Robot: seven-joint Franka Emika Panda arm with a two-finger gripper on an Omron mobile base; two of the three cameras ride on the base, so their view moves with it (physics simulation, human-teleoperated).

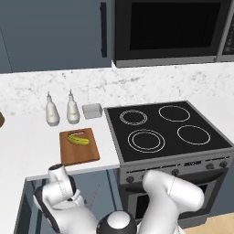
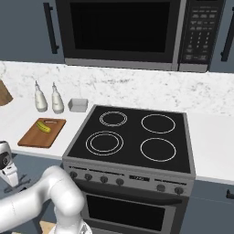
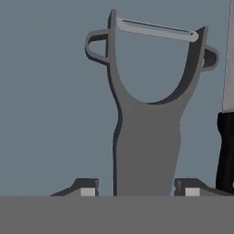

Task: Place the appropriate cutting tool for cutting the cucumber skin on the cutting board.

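Marble wall: white speckled backsplash (image 1: 137, 84) runs behind the white counter (image 1: 27, 137), under blue-grey cabinets (image 1: 50, 32).
Counter: the reddish-brown cutting board (image 1: 79, 147) lies near its front edge, just left of the stove; the yellow-green cucumber (image 1: 78, 139) rests on the far half of the board.
Behind the board: two white bottles (image 1: 52, 112) stand side by side, and a small grey box (image 1: 92, 110) sits to their right by the wall.
Stove: black cooktop (image 1: 169, 130) with four rings, and a dark microwave (image 1: 169, 29) hangs above it.
Peeler: the dull-grey peeler (image 3: 146, 114) lies on a flat blue-grey surface, forked head away from the hand, with a black knife handle (image 3: 225, 151) just beside it.
Gripper: the gripper (image 3: 139, 189) has one fingertip on each side of the peeler handle; I cannot tell if they already press it.
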